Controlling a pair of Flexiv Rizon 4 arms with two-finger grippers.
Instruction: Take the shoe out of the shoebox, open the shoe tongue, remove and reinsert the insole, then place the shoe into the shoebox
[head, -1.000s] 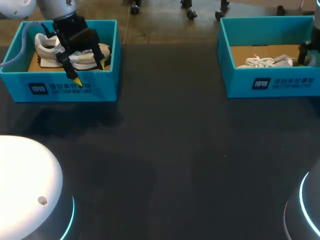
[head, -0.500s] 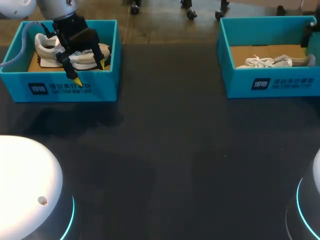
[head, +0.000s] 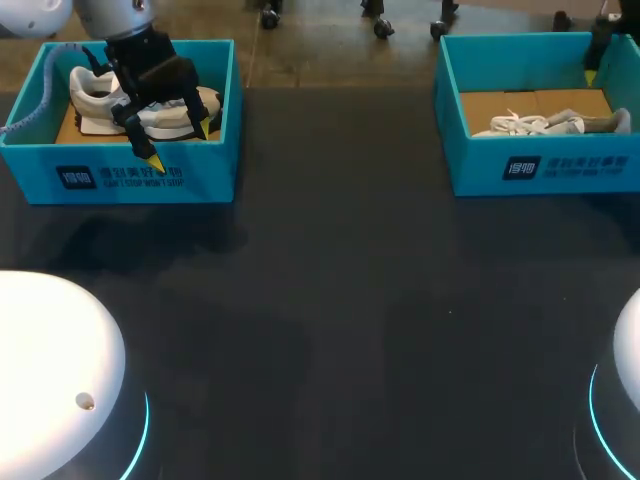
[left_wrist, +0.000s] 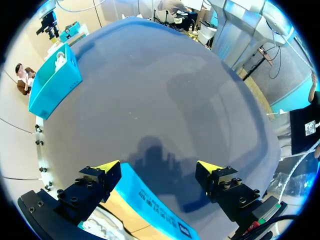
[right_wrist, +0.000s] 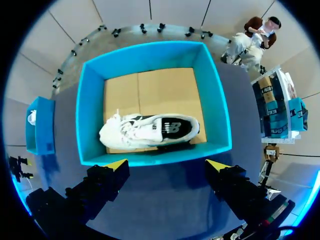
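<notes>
On the dark table (head: 330, 300), the left shoebox (head: 130, 178) holds a white shoe (head: 92, 95), and the right shoebox (head: 545, 168) holds a second shoe (head: 545, 123) lying on its side. The left gripper (head: 179, 144) hangs over the left shoebox, fingers spread wide and empty. The right gripper (right_wrist: 167, 165) hovers above the right shoebox, equally wide and holding nothing.

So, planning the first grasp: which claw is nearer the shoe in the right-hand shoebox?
Right. The right claw hangs above that shoe; the left claw is far off, over the other shoebox.
</notes>
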